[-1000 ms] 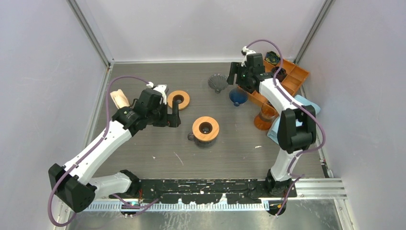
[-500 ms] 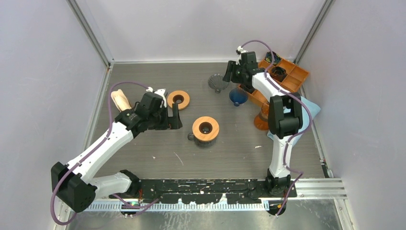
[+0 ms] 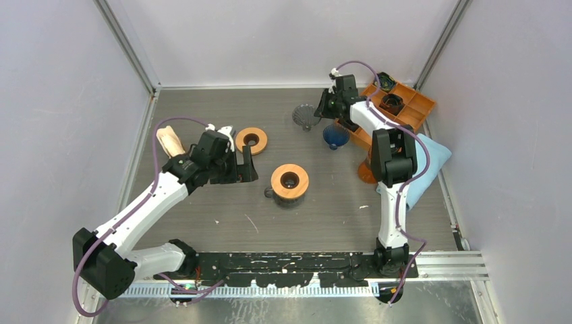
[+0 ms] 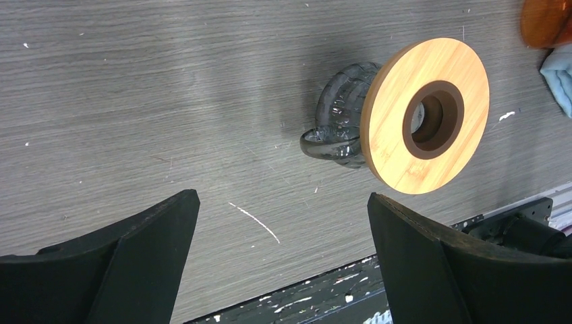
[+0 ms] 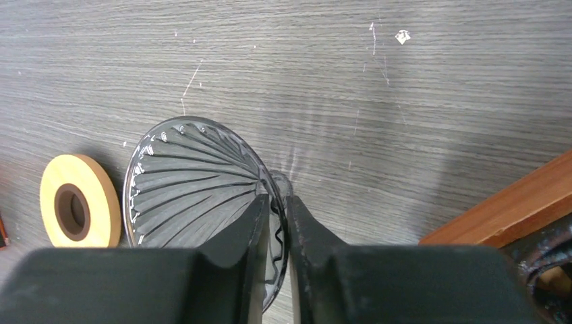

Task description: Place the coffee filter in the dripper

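Right wrist only: right gripper (image 5: 275, 210) pinching dripper (image 5: 195, 169) rim.

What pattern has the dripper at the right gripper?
Dripper: curved radial ribs, smoky grey; right wrist view.

Bright, even light falls from above. The top view is sharp, with only faint, soft shadows on the table (image 3: 324, 209). In the left wrist view a pale sheen crosses the wood, the ring (image 4: 426, 115) is crisp, and the left fingers (image 4: 135, 263) are dark and featureless. In the right wrist view small glints dot the dripper (image 5: 189, 175). The right fingers (image 5: 233, 260) look soft, with a grey shadow to their right.
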Robot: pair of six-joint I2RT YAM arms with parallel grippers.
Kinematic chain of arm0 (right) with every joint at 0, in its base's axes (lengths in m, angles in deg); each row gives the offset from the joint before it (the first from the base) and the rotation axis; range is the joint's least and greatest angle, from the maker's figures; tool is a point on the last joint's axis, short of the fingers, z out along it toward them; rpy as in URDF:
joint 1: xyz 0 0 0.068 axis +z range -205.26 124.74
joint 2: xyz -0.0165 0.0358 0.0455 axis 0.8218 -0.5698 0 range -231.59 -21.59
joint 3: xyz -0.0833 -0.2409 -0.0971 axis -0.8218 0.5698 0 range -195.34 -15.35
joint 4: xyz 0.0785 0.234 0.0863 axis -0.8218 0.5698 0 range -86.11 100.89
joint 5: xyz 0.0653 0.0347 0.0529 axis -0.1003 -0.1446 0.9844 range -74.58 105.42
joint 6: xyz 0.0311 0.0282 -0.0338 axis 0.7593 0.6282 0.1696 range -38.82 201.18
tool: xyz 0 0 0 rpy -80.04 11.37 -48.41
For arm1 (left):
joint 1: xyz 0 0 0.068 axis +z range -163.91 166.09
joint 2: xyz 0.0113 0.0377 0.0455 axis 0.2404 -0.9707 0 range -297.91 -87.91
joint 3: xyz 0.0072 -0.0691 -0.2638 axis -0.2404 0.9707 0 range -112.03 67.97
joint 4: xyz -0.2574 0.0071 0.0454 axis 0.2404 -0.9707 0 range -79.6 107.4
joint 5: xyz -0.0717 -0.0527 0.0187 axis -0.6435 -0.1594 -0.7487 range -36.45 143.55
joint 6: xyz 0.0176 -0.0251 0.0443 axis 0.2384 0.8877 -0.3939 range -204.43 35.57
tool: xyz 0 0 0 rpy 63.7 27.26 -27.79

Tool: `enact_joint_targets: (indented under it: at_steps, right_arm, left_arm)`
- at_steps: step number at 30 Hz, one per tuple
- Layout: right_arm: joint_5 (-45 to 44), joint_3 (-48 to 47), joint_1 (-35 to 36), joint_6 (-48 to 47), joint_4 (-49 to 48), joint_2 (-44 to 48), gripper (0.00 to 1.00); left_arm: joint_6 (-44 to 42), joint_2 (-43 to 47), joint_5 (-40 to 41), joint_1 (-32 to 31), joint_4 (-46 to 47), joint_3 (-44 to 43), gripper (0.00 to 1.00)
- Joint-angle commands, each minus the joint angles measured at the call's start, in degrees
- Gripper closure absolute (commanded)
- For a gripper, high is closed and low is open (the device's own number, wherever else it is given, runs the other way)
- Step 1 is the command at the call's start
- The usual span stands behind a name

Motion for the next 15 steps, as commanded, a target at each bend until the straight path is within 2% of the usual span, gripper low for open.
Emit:
enact_joint_targets:
  at_steps: [1, 7, 15]
  right_arm:
    - [2.3, -3.4, -0.2, 1.9, -2.7, 0.7, 0.83]
    - [5.0, -2.8, -0.2, 3.6, -2.6, 3.2, 0.99]
    - [8.1, 1.6, 0.0, 5.8, -2.6, 10.3, 1.0]
  left_arm:
    - [0.5, 1.1, -1.2, 0.4, 2.4, -0.1, 0.01]
    - [1.5, 2.1, -2.0, 0.9, 3.4, 0.5, 0.01]
    - [3.8, 3.8, -1.9, 1.1, 4.0, 0.5, 0.01]
